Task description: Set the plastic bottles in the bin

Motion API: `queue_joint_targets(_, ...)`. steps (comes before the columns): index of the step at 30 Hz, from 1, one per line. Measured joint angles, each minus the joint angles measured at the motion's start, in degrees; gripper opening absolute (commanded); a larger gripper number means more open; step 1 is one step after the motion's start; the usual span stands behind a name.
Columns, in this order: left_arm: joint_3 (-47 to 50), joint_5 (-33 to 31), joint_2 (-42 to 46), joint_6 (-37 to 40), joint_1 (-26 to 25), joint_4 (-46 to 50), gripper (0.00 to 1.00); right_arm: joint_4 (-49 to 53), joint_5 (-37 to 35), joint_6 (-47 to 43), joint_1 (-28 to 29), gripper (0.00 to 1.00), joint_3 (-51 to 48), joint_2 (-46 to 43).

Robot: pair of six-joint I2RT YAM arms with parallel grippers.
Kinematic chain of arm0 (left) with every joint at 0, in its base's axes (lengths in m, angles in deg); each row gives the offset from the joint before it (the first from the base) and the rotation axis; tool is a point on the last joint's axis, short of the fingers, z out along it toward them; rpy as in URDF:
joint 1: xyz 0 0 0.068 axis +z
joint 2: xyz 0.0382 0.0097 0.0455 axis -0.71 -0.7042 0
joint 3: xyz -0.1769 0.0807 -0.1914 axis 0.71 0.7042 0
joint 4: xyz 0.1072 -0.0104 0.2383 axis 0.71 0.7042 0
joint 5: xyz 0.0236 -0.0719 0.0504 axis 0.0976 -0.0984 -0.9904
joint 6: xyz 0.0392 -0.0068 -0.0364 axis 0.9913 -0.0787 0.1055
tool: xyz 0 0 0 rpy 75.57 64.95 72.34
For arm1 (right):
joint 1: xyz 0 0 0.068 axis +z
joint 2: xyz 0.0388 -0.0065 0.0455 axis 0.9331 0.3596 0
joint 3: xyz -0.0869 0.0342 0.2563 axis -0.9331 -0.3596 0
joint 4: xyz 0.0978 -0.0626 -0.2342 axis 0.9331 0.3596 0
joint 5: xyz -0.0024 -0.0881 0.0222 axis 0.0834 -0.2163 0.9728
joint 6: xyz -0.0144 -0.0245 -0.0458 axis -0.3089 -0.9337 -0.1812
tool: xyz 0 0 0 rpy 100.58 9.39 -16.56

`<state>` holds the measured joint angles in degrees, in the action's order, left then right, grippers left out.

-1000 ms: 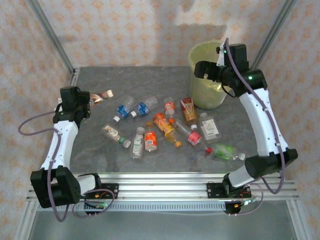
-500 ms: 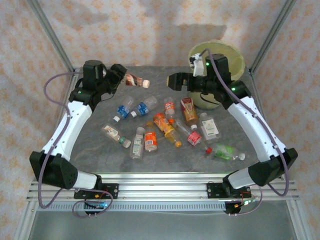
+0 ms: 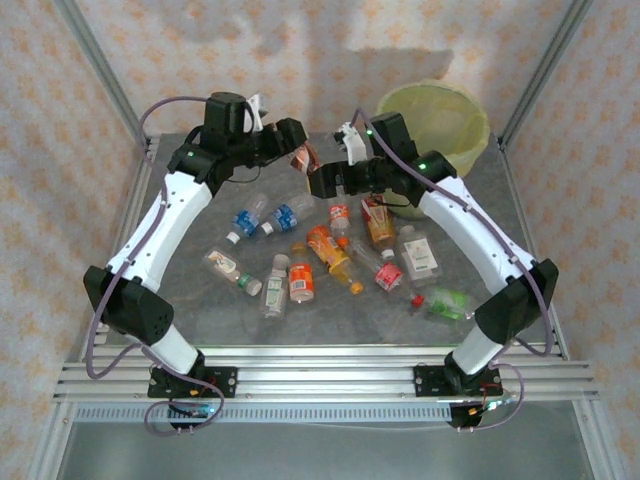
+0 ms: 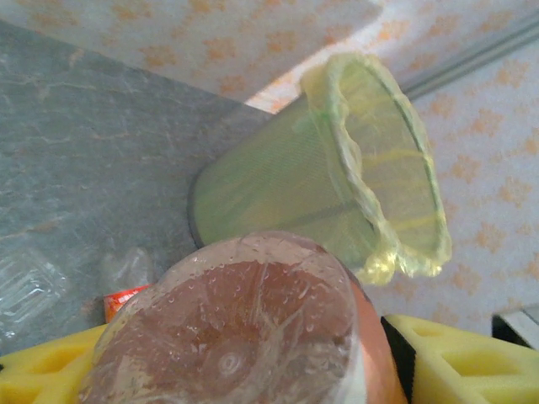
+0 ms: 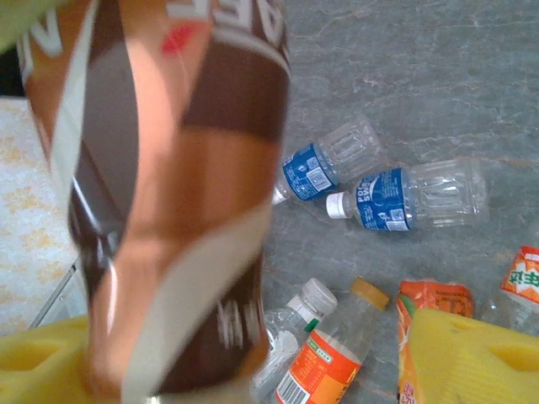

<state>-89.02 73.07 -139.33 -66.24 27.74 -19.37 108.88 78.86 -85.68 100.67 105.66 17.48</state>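
Step in hand: seemingly a mid-air hand-over, with the brown bottle [image 5: 177, 210] passing from the left arm to the right, which stands nearer the bin [image 3: 470, 125].
Left gripper [image 3: 290, 148]: pinching the brown bottle close to its base, above the far middle of the table [image 3: 330, 320]. In the left wrist view the clear bottom of the bottle sits between the yellow pads [image 4: 455, 362].
Right gripper [image 3: 318, 180]: just right of the left one and spread around the same bottle. In its wrist view one pad lies against the label and the other stands apart from it, so it has no hold yet.
Bin: upright at the far right corner of the table, mouth open and lined with a yellowish bag [image 4: 379, 168]. It is well to the right of both grippers.
Other bottles [image 3: 300, 280]: about a dozen lie scattered across the middle of the table, nearer than the two grippers.
Doing it well: close the right gripper squarely on the labelled body, away from the left gripper's pads, until both sides press. Only then let the left gripper release.
Risk: the body is thin and slick — an early release or a squeeze near the tapered end could drop it among the others.
After that: carry it right over the rim before letting go.
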Motion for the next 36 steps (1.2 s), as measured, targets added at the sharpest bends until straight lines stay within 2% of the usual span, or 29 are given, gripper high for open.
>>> queue_joint_targets(3, -0.83, 0.2, -0.31, 1.75, -1.31, 0.87, 0.52, 0.0, 1.2, -0.39, 0.11, 0.71, 1.44, 1.09)
queue_joint_targets(9, -1.57, -0.09, -0.42, 2.75, -1.64, 1.53, 0.55, 0.0, 3.78, -0.63, 1.22, 0.38, 2.69, 2.21)
queue_joint_targets(11, -1.6, -0.09, -0.42, 2.73, -1.62, 1.64, 0.61, 0.02, 3.87, -0.61, 1.36, 0.24, 2.69, 2.21)
queue_joint_targets(13, -1.62, -0.13, -0.42, 2.73, -1.64, 1.64, 0.75, 0.35, 3.87, -0.57, 1.33, 0.17, 2.69, 2.21)
queue_joint_targets(16, -1.75, -0.07, -0.42, 1.88, -1.64, 1.73, 1.0, 0.42, 3.08, -0.39, 1.4, 0.12, 2.67, 2.21)
queue_joint_targets(20, -2.14, -1.33, -0.26, 1.55, -1.64, 1.77, 1.0, 0.46, -0.07, -0.31, 1.33, 0.08, 2.64, 2.12)
queue_joint_targets(24, -1.99, -6.49, 2.6, 1.7, -1.64, 2.32, 1.0, 1.49, -5.42, -0.07, 1.33, 0.03, 2.64, 1.77)
queue_joint_targets(30, 2.16, -18.05, 16.0, 2.32, -1.64, 2.23, 1.0, 6.08, -14.53, 0.57, -0.48, 0.01, 4.48, 1.27)
queue_joint_targets(36, 9.55, -28.17, 25.35, 2.54, -1.64, 1.79, 1.0, 11.69, -23.39, 1.2, -7.67, 0.01, 15.17, 1.73)
